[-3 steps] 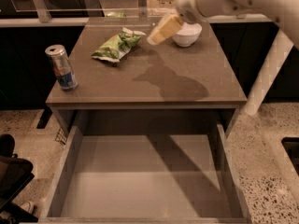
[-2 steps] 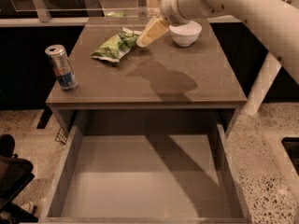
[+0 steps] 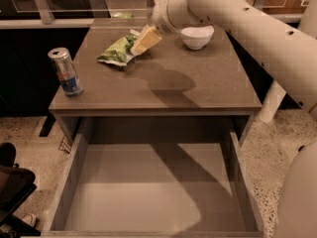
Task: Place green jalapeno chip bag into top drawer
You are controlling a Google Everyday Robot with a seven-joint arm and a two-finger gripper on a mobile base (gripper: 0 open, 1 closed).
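The green jalapeno chip bag (image 3: 116, 51) lies crumpled on the back left part of the table top (image 3: 198, 88). My gripper (image 3: 144, 40) hangs from the cream arm that reaches in from the upper right. Its tip is at the bag's right end in the picture, touching it or somewhere above it; I cannot tell which. The top drawer (image 3: 148, 192) is pulled fully open below the table's front edge, and nothing lies on its flat bottom.
A silver-and-blue drink can (image 3: 65, 71) stands upright at the table's left edge. A white bowl (image 3: 197, 36) sits at the back, right of the gripper. A dark chair part (image 3: 12, 182) is at the lower left on the speckled floor.
The arm has swung left and down. The gripper has moved from beside the bowl to the right end of the chip bag. The bag, can and drawer have not moved.
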